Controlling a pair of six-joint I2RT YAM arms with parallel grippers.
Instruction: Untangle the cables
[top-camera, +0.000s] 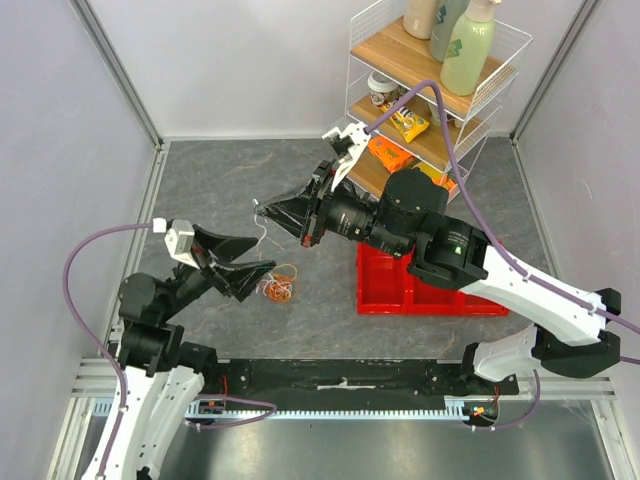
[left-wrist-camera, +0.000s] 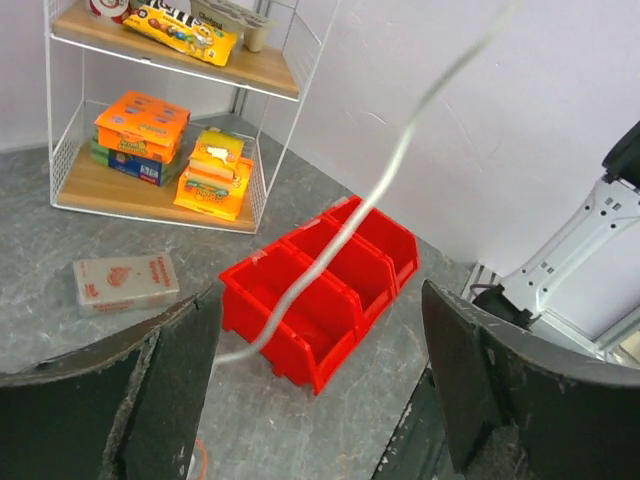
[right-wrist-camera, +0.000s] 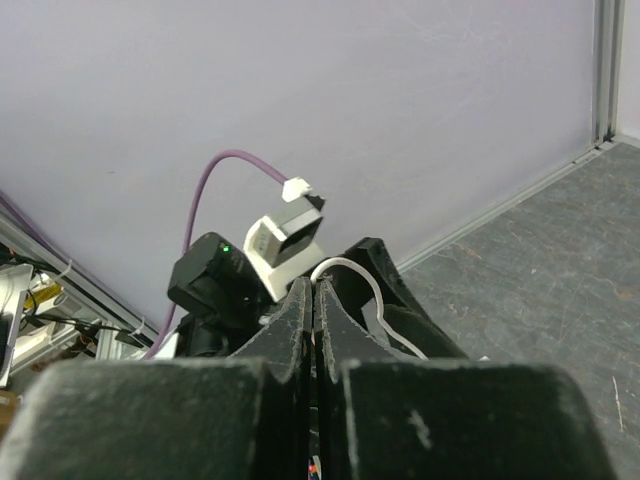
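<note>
— Top view?
— Your right gripper pinches a thin white cable; the cables lie heaped beside your left gripper.
— Left wrist?
— Fingers spread, cable blurred between.
— Right wrist?
— Fingers clamped; cable's end hidden.

A robotics lab test cell: blank pale wall panels set in aluminium posts box in a grey tabletop. The left arm and right arm are bolted at its near edge by a black cable tray. The rest reads as props (neatly spaced) — a wire shelf of snack packets and bottles, and a red bin.
</note>
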